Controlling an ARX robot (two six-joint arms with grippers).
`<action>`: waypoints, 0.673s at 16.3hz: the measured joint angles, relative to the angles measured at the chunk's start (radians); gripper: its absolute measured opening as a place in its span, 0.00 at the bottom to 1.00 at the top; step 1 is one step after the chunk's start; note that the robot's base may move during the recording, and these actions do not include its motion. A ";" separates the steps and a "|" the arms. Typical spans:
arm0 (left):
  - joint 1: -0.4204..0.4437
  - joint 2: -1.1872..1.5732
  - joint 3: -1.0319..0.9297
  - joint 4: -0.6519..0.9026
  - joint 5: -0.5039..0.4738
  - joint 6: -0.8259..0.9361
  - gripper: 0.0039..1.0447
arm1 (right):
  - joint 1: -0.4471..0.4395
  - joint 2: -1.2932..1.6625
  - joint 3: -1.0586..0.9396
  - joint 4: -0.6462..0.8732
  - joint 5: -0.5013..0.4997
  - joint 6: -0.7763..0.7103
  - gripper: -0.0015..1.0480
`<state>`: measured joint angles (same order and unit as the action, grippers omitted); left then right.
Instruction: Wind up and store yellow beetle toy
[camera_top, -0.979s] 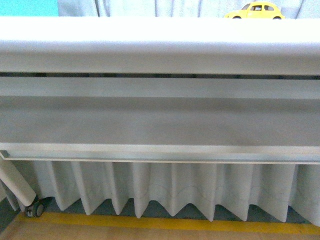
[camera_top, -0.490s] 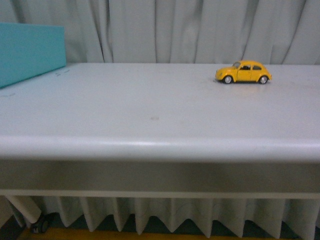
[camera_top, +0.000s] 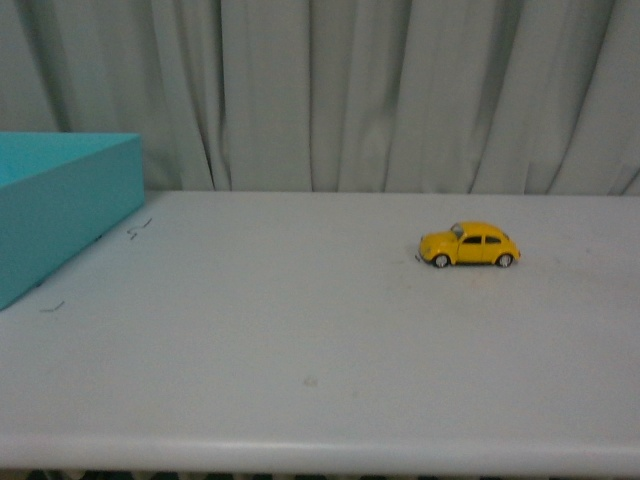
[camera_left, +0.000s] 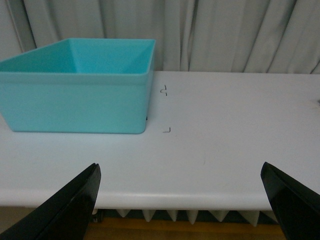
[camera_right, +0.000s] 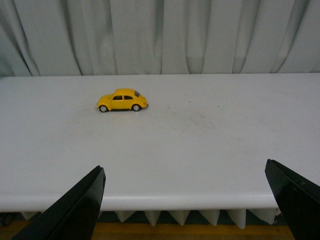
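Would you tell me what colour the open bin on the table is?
The bin is turquoise, seen best in the left wrist view.

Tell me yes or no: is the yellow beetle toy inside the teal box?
No, the yellow beetle toy stands on the white table, well apart from the teal box.

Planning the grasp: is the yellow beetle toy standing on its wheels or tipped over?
Upright. The yellow beetle toy sits on its wheels on the white table, roof up.
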<state>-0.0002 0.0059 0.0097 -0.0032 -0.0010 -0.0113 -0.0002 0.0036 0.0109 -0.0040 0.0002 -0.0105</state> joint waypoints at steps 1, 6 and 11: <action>0.000 0.000 0.000 0.000 0.000 0.000 0.94 | 0.000 0.000 0.000 0.001 0.000 0.000 0.94; 0.000 0.000 0.000 -0.001 0.001 0.000 0.94 | 0.000 0.000 0.000 0.001 0.001 0.000 0.94; 0.000 0.000 0.000 0.002 0.001 0.001 0.94 | 0.000 0.000 0.000 0.001 0.000 0.000 0.94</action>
<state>-0.0002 0.0059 0.0101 -0.0013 -0.0002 -0.0101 -0.0002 0.0036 0.0109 -0.0032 0.0002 -0.0101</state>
